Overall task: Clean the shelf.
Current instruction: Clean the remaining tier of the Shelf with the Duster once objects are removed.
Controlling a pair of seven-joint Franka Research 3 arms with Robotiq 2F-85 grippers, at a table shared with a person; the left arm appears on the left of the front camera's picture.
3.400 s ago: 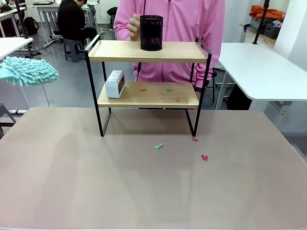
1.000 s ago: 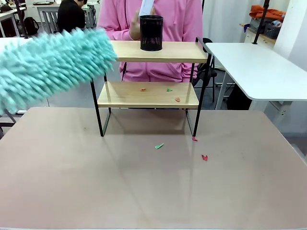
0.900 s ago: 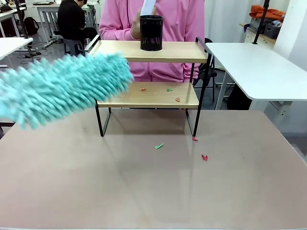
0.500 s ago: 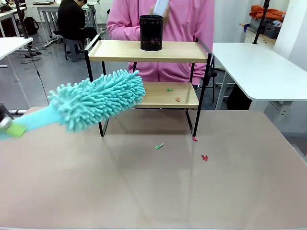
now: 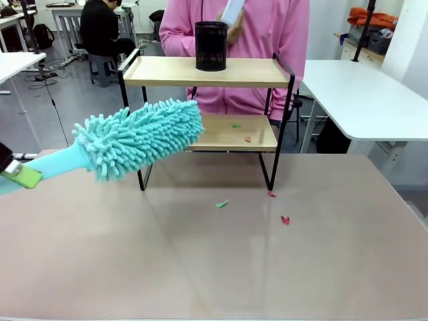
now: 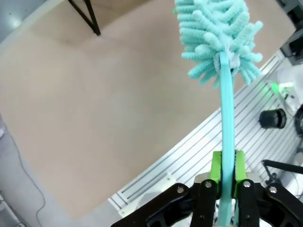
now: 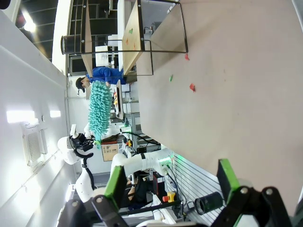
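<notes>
Two boards of the shelf (image 5: 167, 71) were seen at the far side of the desk (image 5: 200, 267), just in front of a person. Small coloured scraps (image 5: 235, 125) were seen on the lower board, and a few more were scattered on the desk near the right legs. The duster (image 5: 140, 137) was clamped by its thin handle between the closed pads of the left hand (image 6: 227, 166), so that the fluffy head was carried far ahead of the wrist. The head was held level with the lower board at its left end, apparently to sweep the scraps off; whether it touched the board could not be told. A black cup (image 5: 211, 45) was placed on the top board. The right hand (image 7: 171, 179) was wide open and empty, well apart from the shelf. A white object (image 5: 232, 12) was held up by the person, probably to clear the boards.
</notes>
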